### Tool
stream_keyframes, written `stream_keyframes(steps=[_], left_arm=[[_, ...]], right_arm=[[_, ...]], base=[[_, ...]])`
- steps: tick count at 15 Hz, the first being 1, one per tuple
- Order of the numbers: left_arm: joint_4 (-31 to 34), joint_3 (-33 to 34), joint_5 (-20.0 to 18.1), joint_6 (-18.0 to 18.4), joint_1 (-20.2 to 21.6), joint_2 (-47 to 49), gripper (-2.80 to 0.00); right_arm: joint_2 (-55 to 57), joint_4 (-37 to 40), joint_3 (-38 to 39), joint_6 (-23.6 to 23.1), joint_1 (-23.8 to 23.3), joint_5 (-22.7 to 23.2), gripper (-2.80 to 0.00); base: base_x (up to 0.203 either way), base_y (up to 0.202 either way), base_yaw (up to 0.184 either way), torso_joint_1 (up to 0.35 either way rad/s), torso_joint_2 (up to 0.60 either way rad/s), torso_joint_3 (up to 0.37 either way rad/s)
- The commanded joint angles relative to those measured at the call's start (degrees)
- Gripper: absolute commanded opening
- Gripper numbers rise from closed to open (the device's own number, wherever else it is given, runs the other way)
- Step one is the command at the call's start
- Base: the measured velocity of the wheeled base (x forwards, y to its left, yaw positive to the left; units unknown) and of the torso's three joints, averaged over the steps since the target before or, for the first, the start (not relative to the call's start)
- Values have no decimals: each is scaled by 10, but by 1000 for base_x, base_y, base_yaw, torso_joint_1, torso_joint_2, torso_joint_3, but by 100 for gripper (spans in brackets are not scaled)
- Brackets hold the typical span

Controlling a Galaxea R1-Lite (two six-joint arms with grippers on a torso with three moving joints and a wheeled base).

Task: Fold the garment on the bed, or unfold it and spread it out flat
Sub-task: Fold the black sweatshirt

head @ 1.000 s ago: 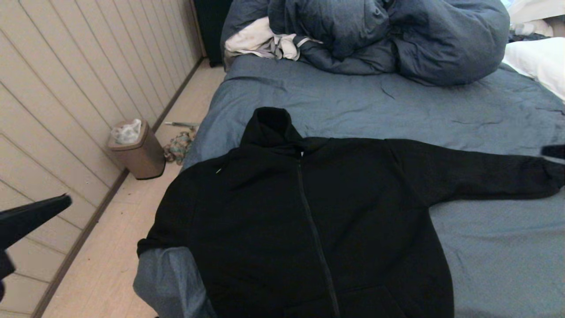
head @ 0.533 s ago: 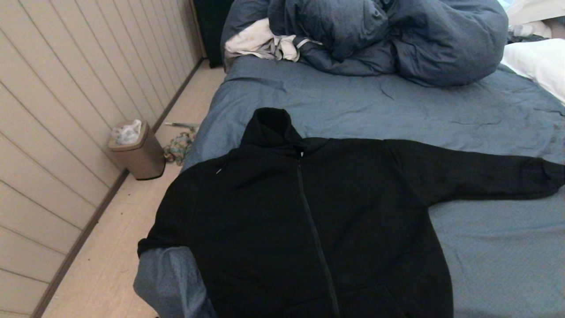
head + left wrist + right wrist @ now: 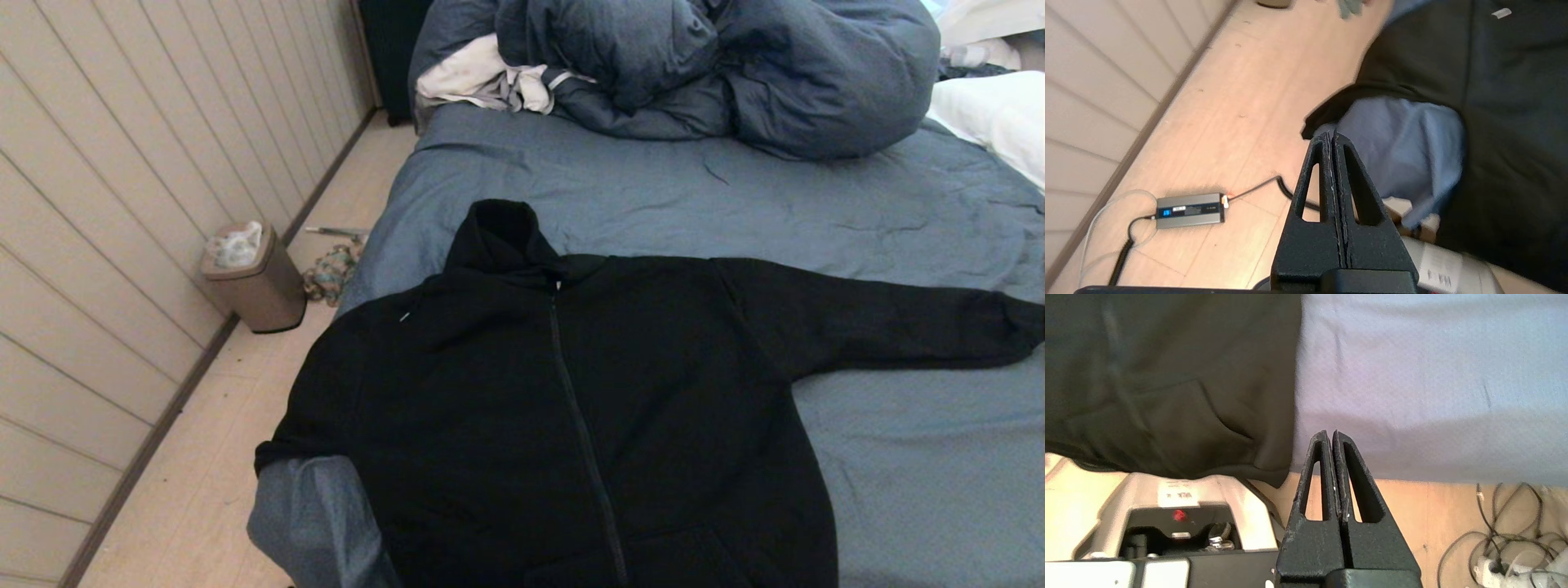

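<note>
The sweatshirt [image 3: 571, 408] lay face up on the bed [image 3: 898, 457], zip closed, hood away from the robot, one sleeve stretched out flat toward the robot's right. The other shoulder and sleeve hung over the bed's left corner, probably because the body sat too close to that edge. The hem also drooped past the near edge.

Left pincer [image 3: 1333, 136] was clenched, empty, held high over the floor w/ the draped sleeve just ahead of its tips. Right pincer [image 3: 1329, 435] was clenched too, empty, near the bed's front edge, hem corner and pocket just beside it, bare sheet ahead. Neither touched cloth, and neither showed from the head.

Judging by that, spreading looked nearly done; the overhanging sleeve was prob. what remained, or folding hadn't begun.
</note>
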Motion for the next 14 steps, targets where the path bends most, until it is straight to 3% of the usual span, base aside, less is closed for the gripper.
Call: stream_keyframes(steps=[1, 4, 6, 8, 10, 14], left_arm=[[-13, 37, -19, 6, 32, -53, -280], [-28, 106, -33, 42, 33, -131, -280], [-48, 168, -29, 54, 33, -140, -280], [-128, 241, -32, 64, 33, -140, -280], [-224, 318, -84, 81, 33, -140, -280], [-259, 325, -163, 114, 33, -140, -280]], right_arm=[[-38, 2, 20, 1, -1, -7, -280], [-50, -18, 35, 28, 4, -16, -280], [-51, -91, 73, 24, 7, -19, -280], [-51, -167, 132, 17, 8, -22, -280], [-51, -233, 203, 11, 9, -28, -280], [-51, -382, 328, -30, 9, -26, -280]], base=[[0, 0, 0, 0, 0, 0], [0, 0, 0, 0, 0, 0], [0, 0, 0, 0, 0, 0], [0, 0, 0, 0, 0, 0], [0, 0, 0, 0, 0, 0], [0, 0, 0, 0, 0, 0]])
